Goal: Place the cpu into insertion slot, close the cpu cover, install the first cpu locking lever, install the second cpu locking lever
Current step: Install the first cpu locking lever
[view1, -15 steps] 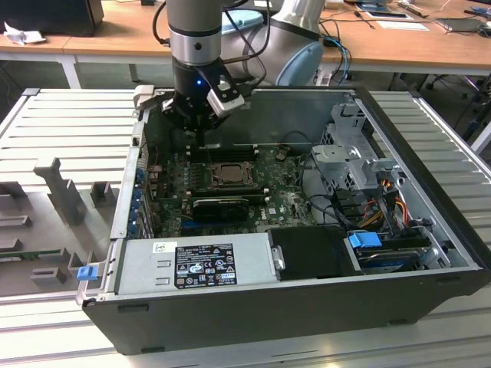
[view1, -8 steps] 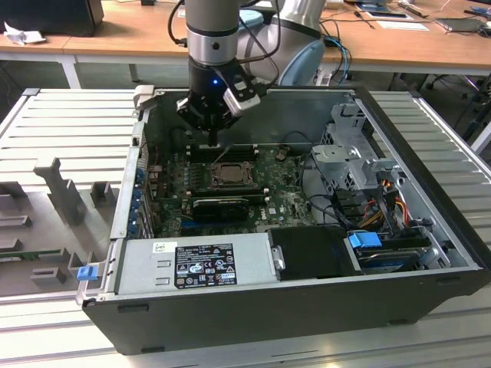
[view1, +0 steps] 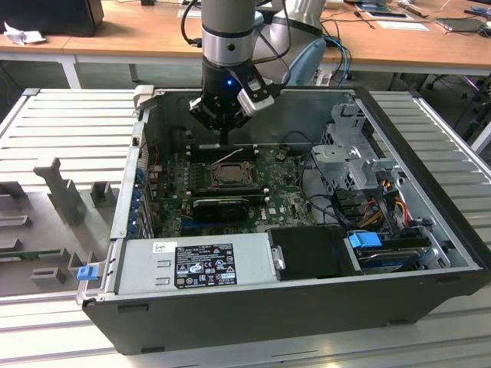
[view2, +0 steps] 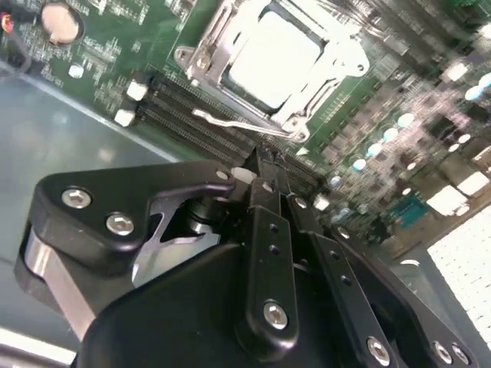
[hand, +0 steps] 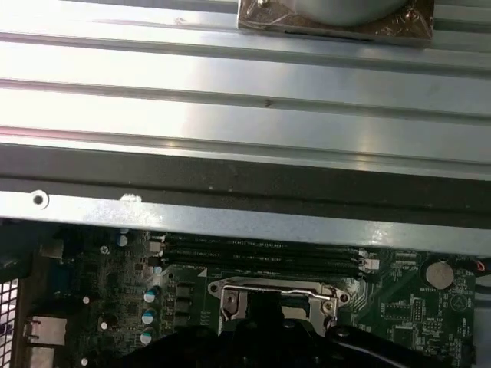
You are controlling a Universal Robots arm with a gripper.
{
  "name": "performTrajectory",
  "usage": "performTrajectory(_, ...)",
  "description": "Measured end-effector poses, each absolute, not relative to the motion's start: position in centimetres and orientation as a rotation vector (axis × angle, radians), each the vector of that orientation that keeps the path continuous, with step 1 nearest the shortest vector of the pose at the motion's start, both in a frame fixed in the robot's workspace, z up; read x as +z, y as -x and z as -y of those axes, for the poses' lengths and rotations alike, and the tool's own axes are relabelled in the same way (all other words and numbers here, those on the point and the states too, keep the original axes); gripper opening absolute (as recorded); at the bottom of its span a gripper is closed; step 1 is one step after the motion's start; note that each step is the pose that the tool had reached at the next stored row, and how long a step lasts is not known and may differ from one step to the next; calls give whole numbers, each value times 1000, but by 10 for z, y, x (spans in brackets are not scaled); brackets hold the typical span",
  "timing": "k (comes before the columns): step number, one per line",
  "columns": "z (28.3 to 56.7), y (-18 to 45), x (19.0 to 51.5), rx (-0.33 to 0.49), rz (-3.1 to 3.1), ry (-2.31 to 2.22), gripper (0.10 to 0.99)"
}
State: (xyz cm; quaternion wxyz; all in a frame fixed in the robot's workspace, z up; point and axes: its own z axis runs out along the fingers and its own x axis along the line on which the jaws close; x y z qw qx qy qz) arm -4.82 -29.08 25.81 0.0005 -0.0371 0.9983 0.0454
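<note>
1. Nearest the lens in the second wrist view is the tool (view2: 265, 180): its black fingers (view2: 270, 253) are pressed together and pinch nothing, with the tips just beside the insertion slot (view2: 276, 65).
2. The cpu (view2: 272, 57) lies flat inside the insertion slot, its pale top showing, so the placing looks done.
3. The cpu cover (view2: 222, 42) appears to lie down around the chip, framing it; I judge it closed, though glare hides part of the frame.
4. A thin wire locking lever (view2: 238, 123) sticks up at an angle from a corner of the insertion slot, on the side nearest the tool. It is not latched; the second lever I cannot make out. The lever steps look unfinished.
5. The exterior view alone shows the whole open computer case (view1: 430, 253) on the ribbed desk (view1: 69, 123), with the tool hanging just above the insertion slot.
6. The first wrist view adds the black memory slots (hand: 261, 257) beside the insertion slot and the case wall beyond them.
</note>
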Motion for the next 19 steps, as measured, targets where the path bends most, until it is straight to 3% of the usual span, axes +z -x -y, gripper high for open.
performTrajectory(2, 292, 48, 257, 205, -3130, 116, 106)
performTrajectory(19, 292, 34, 229, 203, -3130, 116, 106)
